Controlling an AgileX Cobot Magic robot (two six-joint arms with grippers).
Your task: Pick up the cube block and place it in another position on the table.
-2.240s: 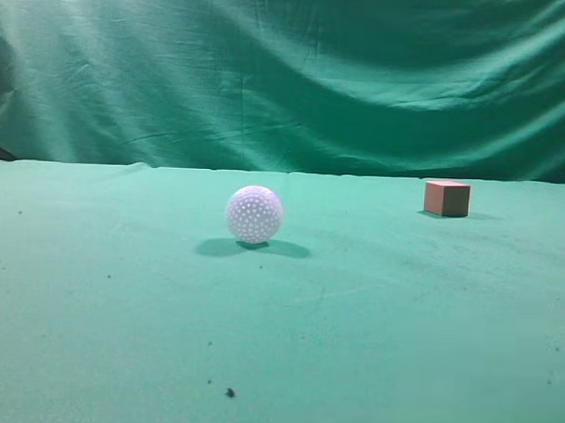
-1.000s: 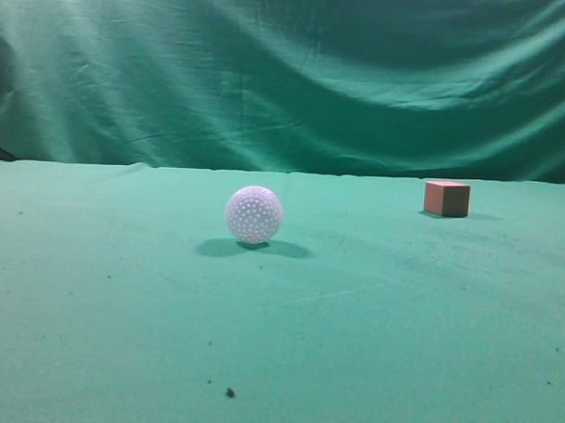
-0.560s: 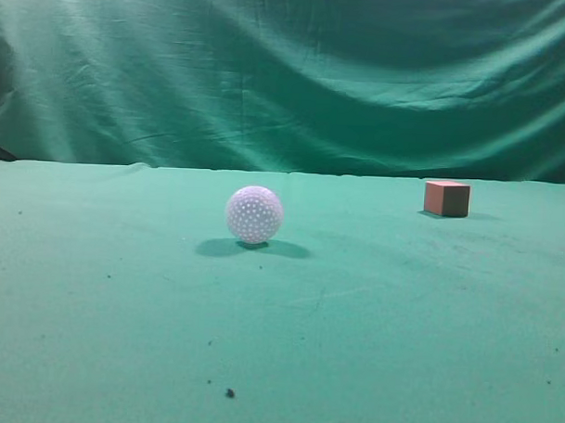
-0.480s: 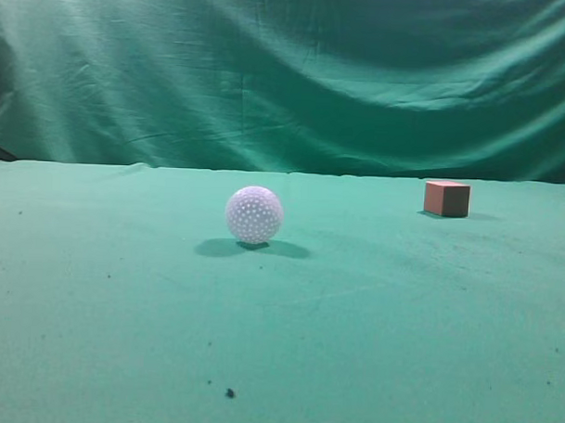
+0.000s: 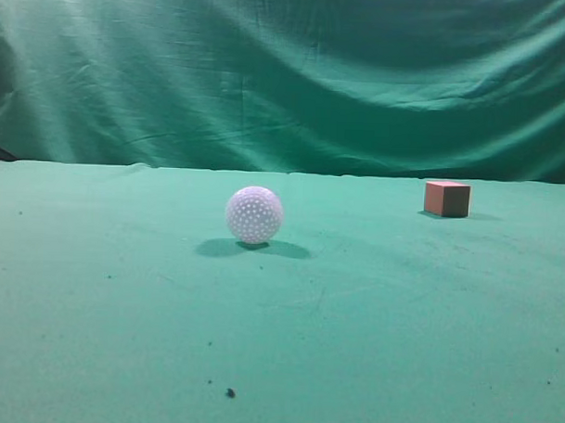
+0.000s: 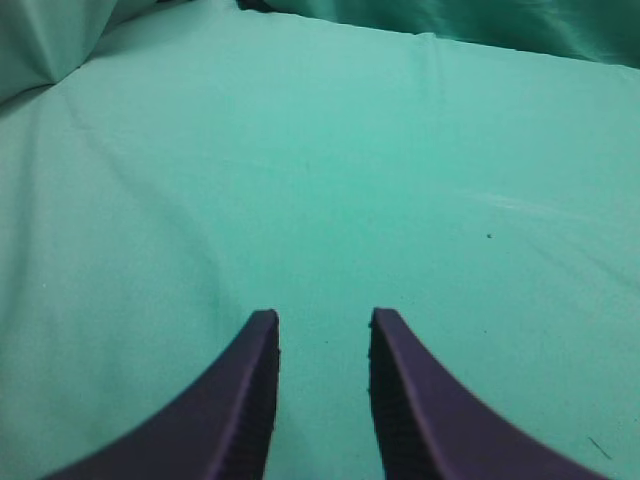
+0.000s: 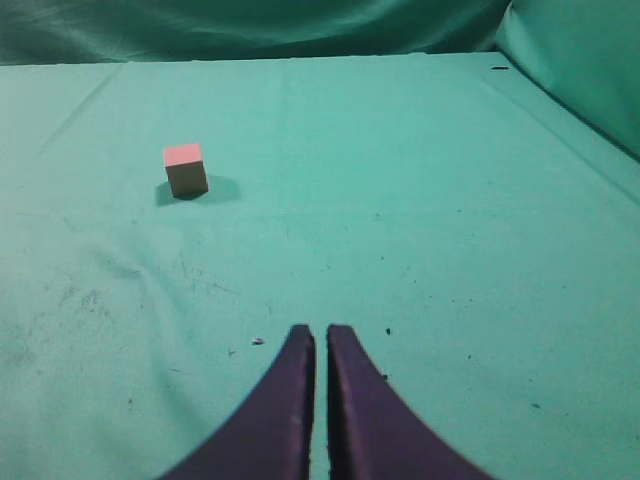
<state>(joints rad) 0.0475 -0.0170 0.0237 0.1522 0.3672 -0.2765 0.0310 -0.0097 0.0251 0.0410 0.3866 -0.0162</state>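
Dark purple fingers of the right gripper [image 7: 320,335] lie nearly pressed together, empty; those of the left gripper [image 6: 322,320] stand parted over bare cloth. We see the cube block [image 5: 447,198] at far right on the table [image 5: 371,335], well apart from the white dimpled ball [image 5: 255,214] near centre. Compared with earlier frames, we note no change in either object's position.

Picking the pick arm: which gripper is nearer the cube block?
Right. The right gripper has the cube block ahead and to its left on the table; the left gripper sees only bare cloth, no cube.
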